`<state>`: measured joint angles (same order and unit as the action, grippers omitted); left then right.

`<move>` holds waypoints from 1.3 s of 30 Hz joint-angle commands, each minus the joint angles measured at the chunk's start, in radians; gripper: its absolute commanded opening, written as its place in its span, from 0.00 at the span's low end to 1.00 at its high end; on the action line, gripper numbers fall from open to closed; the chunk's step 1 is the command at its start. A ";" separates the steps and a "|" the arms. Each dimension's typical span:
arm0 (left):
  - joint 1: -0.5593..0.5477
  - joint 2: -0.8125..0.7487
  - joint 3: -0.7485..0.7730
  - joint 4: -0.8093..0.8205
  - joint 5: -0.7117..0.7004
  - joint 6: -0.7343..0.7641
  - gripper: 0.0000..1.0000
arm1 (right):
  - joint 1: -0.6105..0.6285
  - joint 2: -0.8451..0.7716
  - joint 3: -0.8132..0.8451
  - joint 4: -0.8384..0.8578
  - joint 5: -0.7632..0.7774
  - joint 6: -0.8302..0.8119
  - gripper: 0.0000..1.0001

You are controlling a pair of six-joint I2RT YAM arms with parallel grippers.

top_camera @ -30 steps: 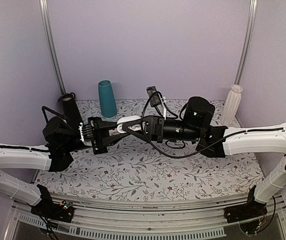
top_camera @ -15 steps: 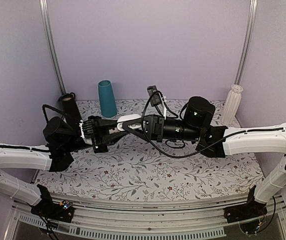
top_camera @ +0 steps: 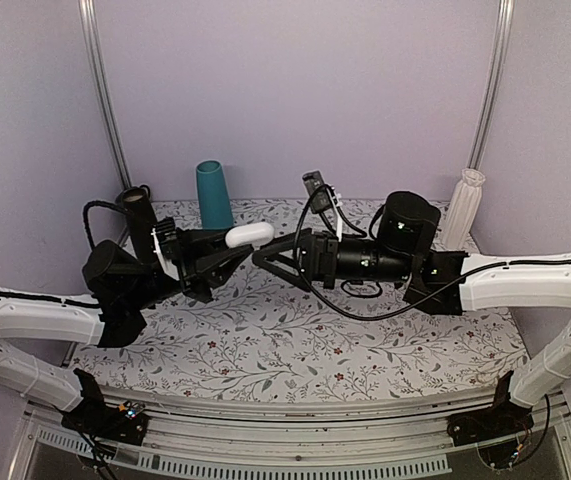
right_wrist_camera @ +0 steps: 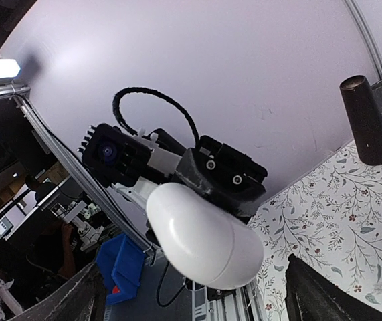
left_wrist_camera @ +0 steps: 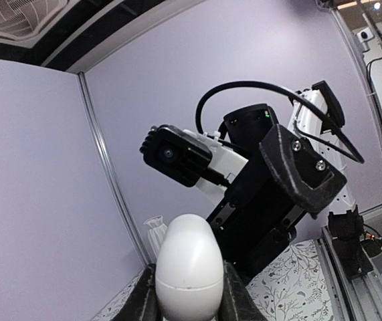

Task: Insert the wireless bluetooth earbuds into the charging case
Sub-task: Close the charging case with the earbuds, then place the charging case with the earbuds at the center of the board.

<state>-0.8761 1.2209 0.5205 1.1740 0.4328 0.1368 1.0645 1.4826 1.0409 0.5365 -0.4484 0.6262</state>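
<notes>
The charging case [top_camera: 249, 234] is a glossy white pebble with its lid closed, held up above the table. My left gripper [top_camera: 237, 240] is shut on its lower end; in the left wrist view the case [left_wrist_camera: 185, 264] stands between the two fingers [left_wrist_camera: 234, 301]. My right gripper [top_camera: 270, 258] is open, its fingers spread wide, just right of the case and apart from it. In the right wrist view the case [right_wrist_camera: 204, 234] floats beyond my open right gripper [right_wrist_camera: 194, 275], gripped by the left one [right_wrist_camera: 224, 170]. The earbuds are out of view.
A teal cup [top_camera: 214, 197] and a dark cylinder [top_camera: 137, 215] stand at the back left of the floral table cover [top_camera: 295, 345]. A white ribbed vase [top_camera: 466, 208] stands at the back right. The right arm's cable [top_camera: 315, 215] loops near the case.
Both grippers were together at the case. My right gripper has let go, opened and drawn back to the right. My left gripper has tilted up and back with the case.
</notes>
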 commanded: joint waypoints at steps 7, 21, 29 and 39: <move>0.016 -0.017 0.025 -0.079 -0.076 -0.189 0.00 | -0.100 -0.140 -0.094 -0.063 0.047 -0.018 0.93; 0.070 0.086 0.149 -0.418 -0.133 -0.491 0.00 | -0.198 -0.248 -0.187 -0.137 0.159 -0.057 0.93; 0.154 0.249 0.230 -0.520 -0.095 -0.672 0.00 | -0.232 -0.291 -0.232 -0.176 0.196 -0.066 0.93; 0.192 0.563 0.362 -0.532 -0.059 -0.828 0.00 | -0.239 -0.312 -0.238 -0.237 0.206 -0.095 0.93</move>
<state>-0.7052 1.6955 0.8238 0.6483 0.3534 -0.6071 0.8299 1.1976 0.8066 0.3340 -0.2600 0.5556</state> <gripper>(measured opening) 0.231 0.926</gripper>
